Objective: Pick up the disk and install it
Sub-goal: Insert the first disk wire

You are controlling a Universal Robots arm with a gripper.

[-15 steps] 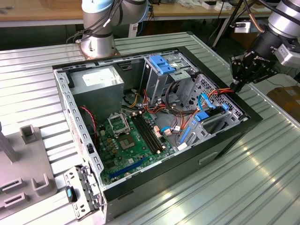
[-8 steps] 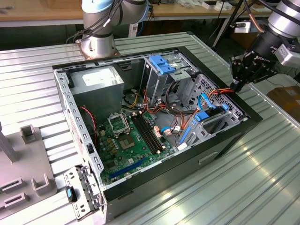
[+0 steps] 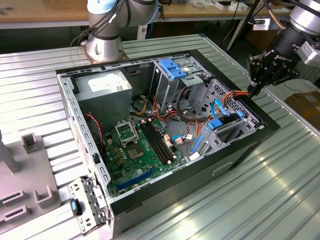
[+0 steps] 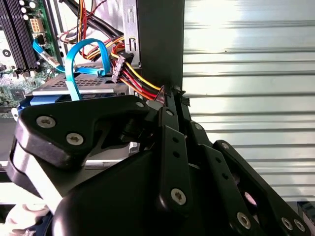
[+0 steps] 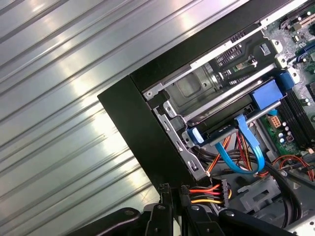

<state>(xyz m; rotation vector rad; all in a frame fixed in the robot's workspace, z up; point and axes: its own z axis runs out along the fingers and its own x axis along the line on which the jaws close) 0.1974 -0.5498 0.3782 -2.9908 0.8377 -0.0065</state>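
Your gripper (image 3: 258,86) looks closed on a power cable at the case's (image 3: 260,131) edge; the disk (image 3: 223,123) sits in its lower bay (blue cable (image 5: 243,152) looped over), so approach clear of wires

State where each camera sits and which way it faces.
Exterior view: off the arm, looking down into the open black computer case on the ribbed metal table; arm base and black gripper show.
Second wrist view: on the wrist, looking along the gripper towards the grey-metal, blue-railed disk.
First wrist view: on the wrist, looking past the gripper at the case's corner.
Shared: both wrist views show the disk and the looped thin blue cable.
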